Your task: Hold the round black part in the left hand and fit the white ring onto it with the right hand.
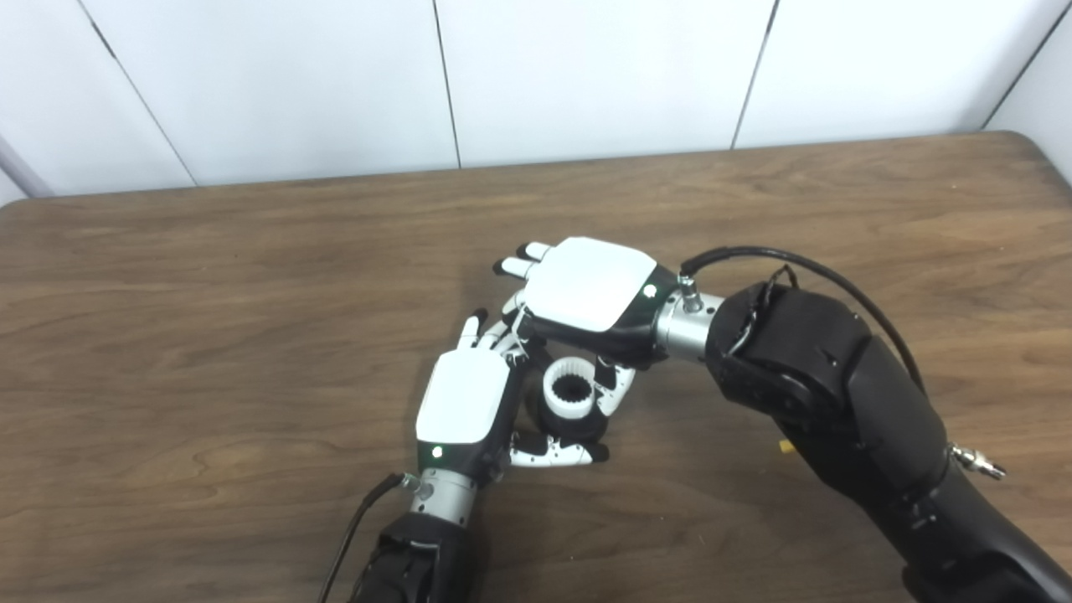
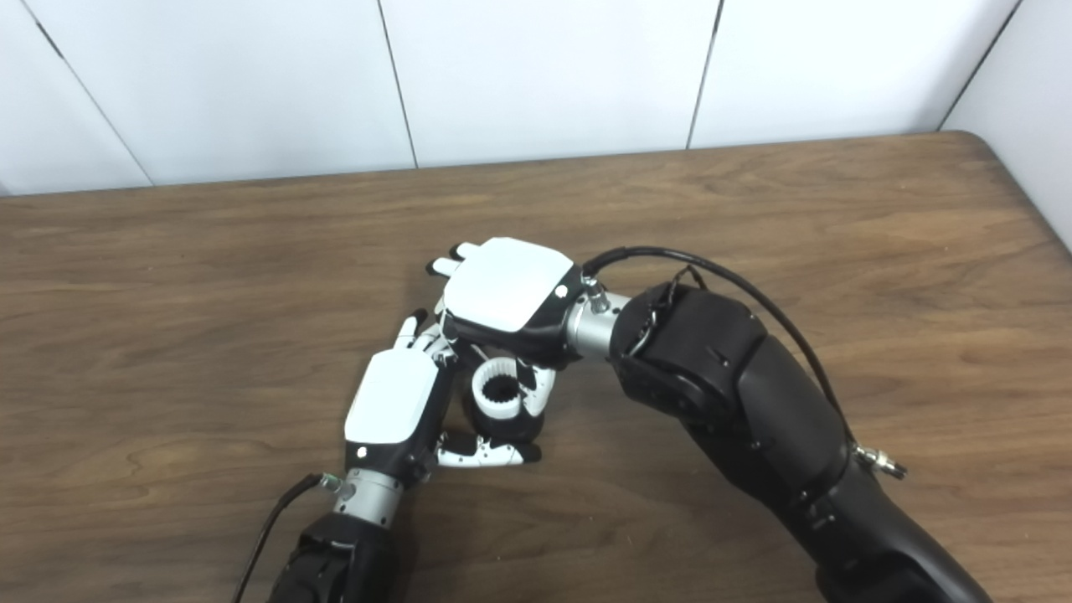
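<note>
Round black part [image 1: 573, 421]: item at table centre, standing on the wooden table [image 1: 209, 335], with white ring [image 1: 570, 391] seated on its top; ring toothed on the inside, opening facing up. Left hand [image 1: 466, 400]: at 9 o'clock of the part, white back uppermost, fingers pointing toward 11 o'clock and thumb [image 1: 557, 453] lying along the near side at 6 o'clock, grasping the part. Left arm: enters from the bottom edge, black cable [image 1: 356, 523] trailing at the wrist. Right hand [image 1: 586, 293]: at 12 o'clock above the ring, palm down, thumb [image 1: 614, 388] touching the ring's edge at 3 o'clock; fingers reaching out beyond the palm to the left; whether it grips the ring cannot be told. Right arm: black, running off toward 4 o'clock, black cable [image 1: 804, 268] looped over the wrist. White panelled wall [image 1: 586, 75]: behind the table at 12 o'clock.
</note>
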